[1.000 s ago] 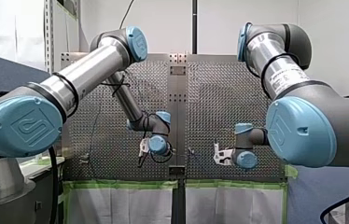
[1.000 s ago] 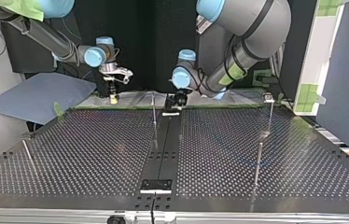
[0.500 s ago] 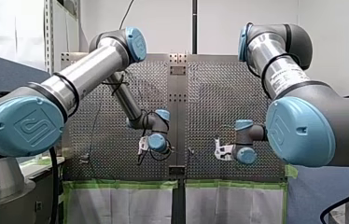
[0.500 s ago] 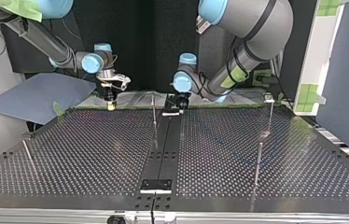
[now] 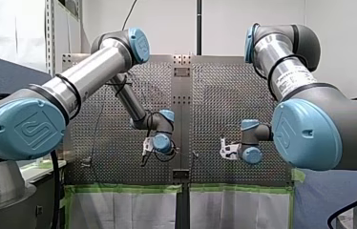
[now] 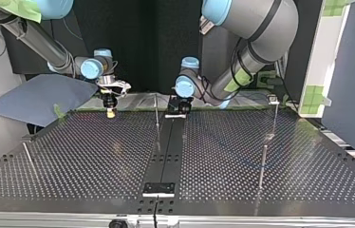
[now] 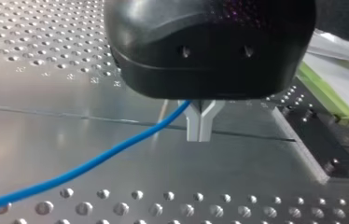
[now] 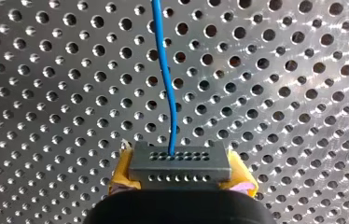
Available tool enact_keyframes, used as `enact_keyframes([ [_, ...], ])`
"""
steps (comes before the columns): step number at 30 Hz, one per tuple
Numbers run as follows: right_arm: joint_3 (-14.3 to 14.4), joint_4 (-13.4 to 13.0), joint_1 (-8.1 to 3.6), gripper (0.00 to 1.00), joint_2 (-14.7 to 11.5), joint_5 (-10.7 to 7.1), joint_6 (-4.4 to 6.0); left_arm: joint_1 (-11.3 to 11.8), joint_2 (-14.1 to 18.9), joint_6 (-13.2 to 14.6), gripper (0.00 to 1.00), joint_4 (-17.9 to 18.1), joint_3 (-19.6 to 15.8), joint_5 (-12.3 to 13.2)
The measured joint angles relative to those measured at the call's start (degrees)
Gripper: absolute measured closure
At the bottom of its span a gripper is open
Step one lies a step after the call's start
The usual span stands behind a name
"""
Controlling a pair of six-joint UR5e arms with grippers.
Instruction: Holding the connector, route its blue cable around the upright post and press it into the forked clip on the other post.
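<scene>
Grey perforated block connector (image 8: 180, 161) clamped in right gripper (image 8: 182, 176); thin blue cable (image 8: 165, 70) pinched in closed jaws of left gripper (image 7: 199, 134).

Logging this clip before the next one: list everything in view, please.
connector: one, grey, between yellow pads.
blue cable: one, blue, running out of the connector.
table: one, perforated metal, black centre strip.
posts: four, thin metal, standing on the table.
sheet: one, blue-grey, beside the table at the top view's left.
tape: several strips, green, along the table's edge.
my left gripper: one, black, metal fingers, shut on the blue cable.
my right gripper: one, yellow-padded, shut on the connector.
</scene>
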Motion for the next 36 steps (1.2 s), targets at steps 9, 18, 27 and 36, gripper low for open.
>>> enact_keyframes([
  [9, -0.98, 0.04, -0.37, 1.0, 0.01, -1.21, 0.61, 0.0, 0.0, -0.02, 1.0, -1.16, 1.45, -0.05],
  [18, -1.27, -0.07, -0.74, 1.0, 0.01, -1.97, 1.11, 0.0, 0.0, -0.02, 1.0, -2.08, 2.32, -0.15],
  [27, -1.41, -0.11, -1.09, 1.0, 0.01, -2.74, 1.46, 0.0, 0.01, -0.14, 1.0, -2.2, 2.45, -0.17],
  [36, -1.43, -0.06, -1.21, 1.0, 0.03, -3.21, 1.49, -0.25, 0.02, -0.24, 0.56, -2.66, 2.47, -0.19],
])
